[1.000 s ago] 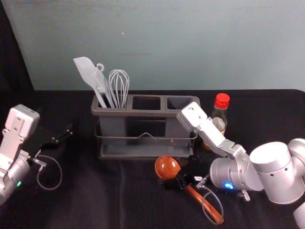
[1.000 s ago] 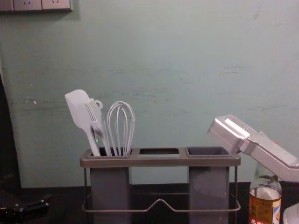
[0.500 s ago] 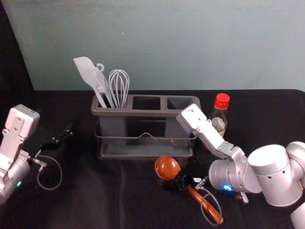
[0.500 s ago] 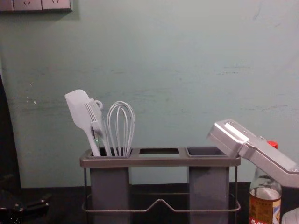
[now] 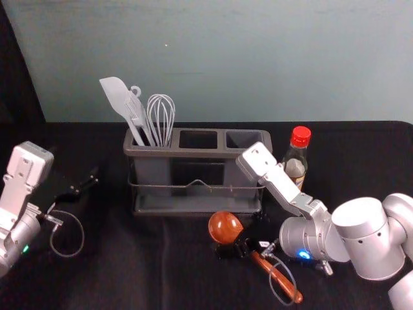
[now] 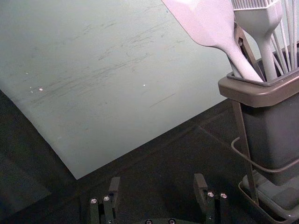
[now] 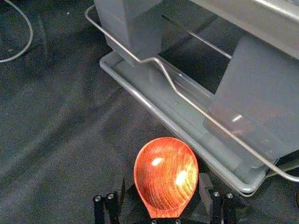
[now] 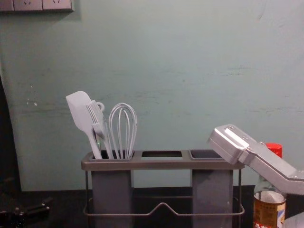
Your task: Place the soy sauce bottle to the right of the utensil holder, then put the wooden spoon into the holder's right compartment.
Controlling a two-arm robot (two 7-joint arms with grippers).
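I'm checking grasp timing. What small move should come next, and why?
Probably ease the right gripper closed: the wooden spoon shows between its open fingers, and the soy sauce bottle stands right of the utensil holder.

1. A gray utensil holder (image 8: 161,164) with three top openings stands on a black-covered table (image 8: 64,211).
2. In its left compartment: a spatula (image 8: 80,111), brush (image 8: 96,114) and whisk (image 8: 123,128), heads up.
3. Near its right end, a red-capped bottle (image 8: 269,213) stands upright.
4. The silver right arm (image 8: 268,164) slants in from the right, partly hiding the bottle.
5. Low at left, the black left pincer (image 8: 42,207).
6. Behind, a pale green wall (image 8: 166,71).
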